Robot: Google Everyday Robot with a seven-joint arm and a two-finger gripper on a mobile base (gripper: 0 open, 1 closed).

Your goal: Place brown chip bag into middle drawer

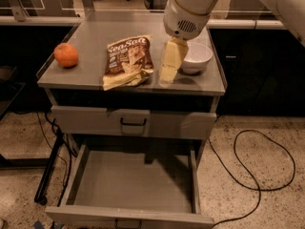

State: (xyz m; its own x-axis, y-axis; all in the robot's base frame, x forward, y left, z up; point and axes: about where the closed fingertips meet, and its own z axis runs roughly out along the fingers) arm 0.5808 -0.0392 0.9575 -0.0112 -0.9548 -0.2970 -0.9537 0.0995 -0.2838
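The gripper [169, 67] hangs pointing down from the pale arm [190, 6], just right of the brown chip bag [127, 61] and well above the same grey cabinet top [93, 32]. Whether it is open or closed cannot be told; the bag is not in it. The bag lies flat near the middle of that top, its long axis running from the back edge toward the front edge. The "Sea Salt" end points away and leans slightly right, and the crumpled cream end lies nearest the front, splayed to the left. Right of the bag, beyond the gripper, sits one white bowl [196, 56]. Well to the bag's left sits one orange fruit [66, 55]. Directly below the bag is one shut drawer front with a black loop handle [133, 122]. Below that, the middle drawer [133, 182] is pulled out, its flat grey floor in shadow. Lower right of the bag, one black cable [274, 173] loops across the speckled floor [243, 209]. Behind the bag are dark cabinets and chair bases.
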